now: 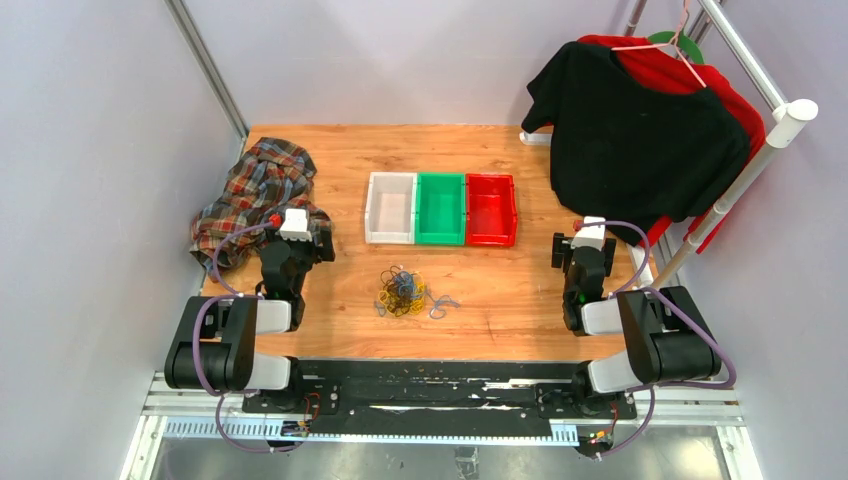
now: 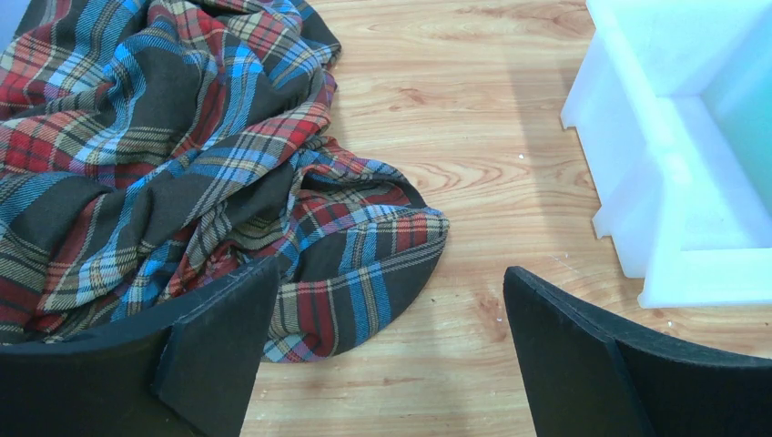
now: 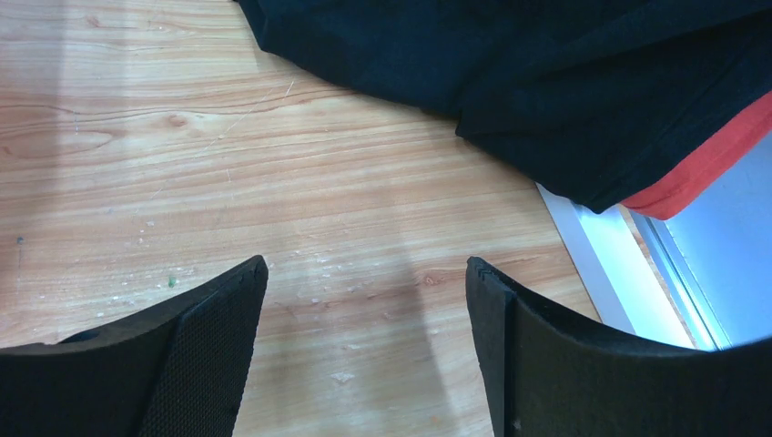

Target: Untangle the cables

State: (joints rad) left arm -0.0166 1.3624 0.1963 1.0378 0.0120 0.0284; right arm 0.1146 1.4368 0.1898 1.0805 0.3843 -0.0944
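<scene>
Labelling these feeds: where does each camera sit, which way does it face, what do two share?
Top external: above, behind the bases, looking down on table and cables; left arm, right arm show.
Left wrist: on left arm, facing plaid shirt, white bin; open left tool shows.
Right wrist: on right arm, facing table and black shirt; open right tool shows.
Shared: top and left both see plaid shirt.

Table (image 1: 520, 290) is smooth, faintly glossy wood grain; plaid shirt (image 1: 255, 190) at ten o'clock is soft woven cloth; bins (image 1: 441, 240) are shiny plastic.
</scene>
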